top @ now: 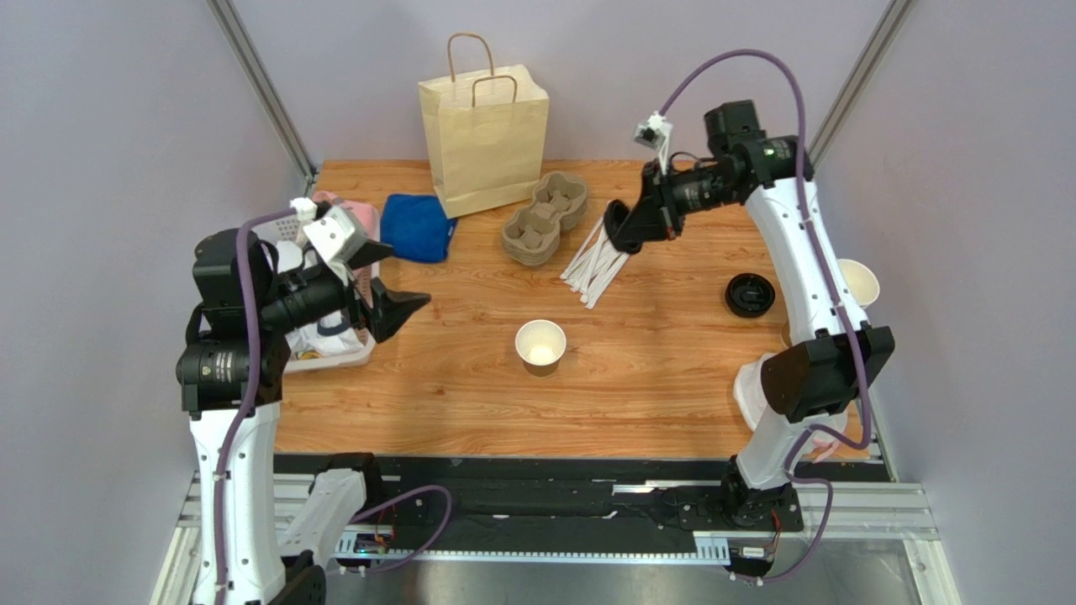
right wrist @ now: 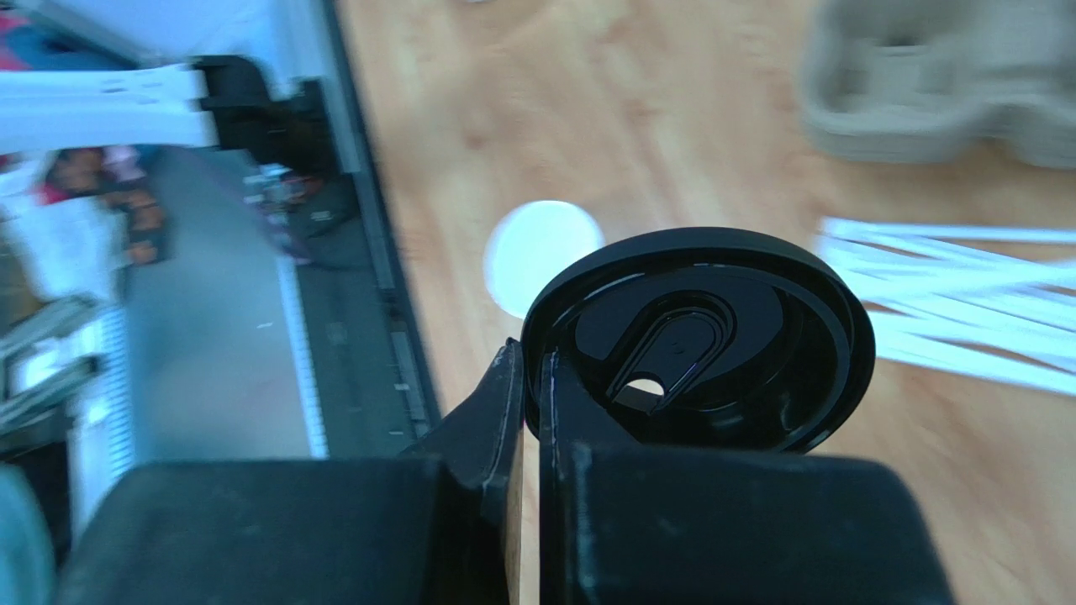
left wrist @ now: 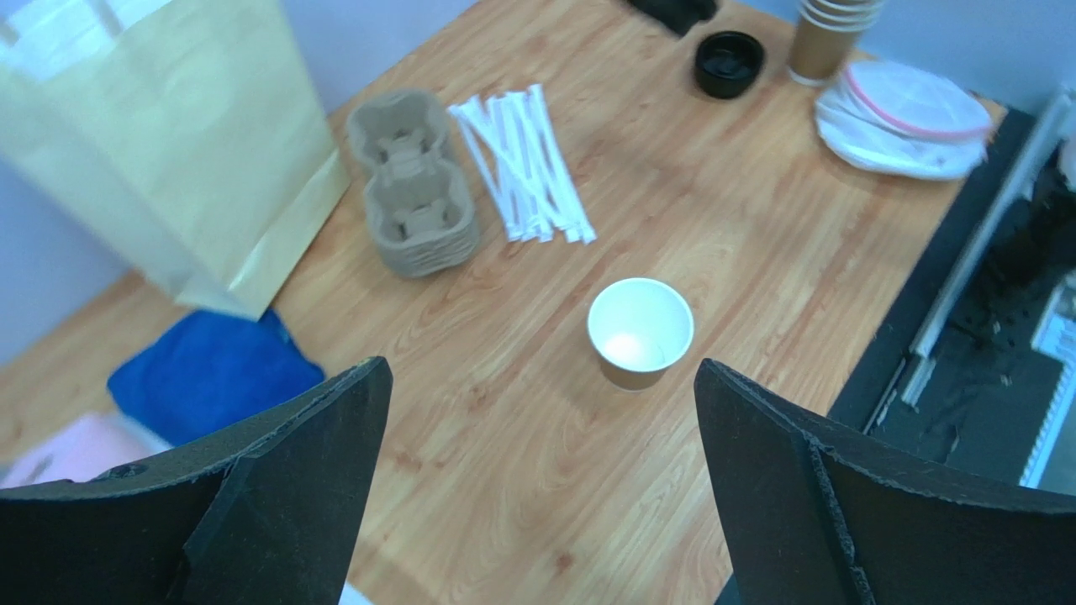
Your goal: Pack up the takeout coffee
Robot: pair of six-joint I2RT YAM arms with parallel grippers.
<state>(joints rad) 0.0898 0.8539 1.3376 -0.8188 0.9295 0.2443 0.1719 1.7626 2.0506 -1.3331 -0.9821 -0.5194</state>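
No lidded cup shows. A single lidless tan paper cup (top: 541,344) with a white inside stands upright at the table's middle; it also shows in the left wrist view (left wrist: 640,330) and, blurred, in the right wrist view (right wrist: 543,252). My right gripper (top: 621,233) hovers over the white sticks at the back, shut on the rim of a round black lid (right wrist: 701,340); its fingers (right wrist: 505,403) pinch the lid's near right edge. My left gripper (top: 385,280) is wide open and empty, above the table left of the cup, jaws far apart (left wrist: 543,378). The paper bag (top: 486,126) stands upright at the back.
A pulp cup carrier (top: 546,218) and white sticks (top: 594,267) lie in front of the bag. A blue cloth (top: 417,227) lies at back left, a white basket (top: 331,351) at left. A loose black lid (top: 750,295) and a cup stack (top: 861,280) sit at right.
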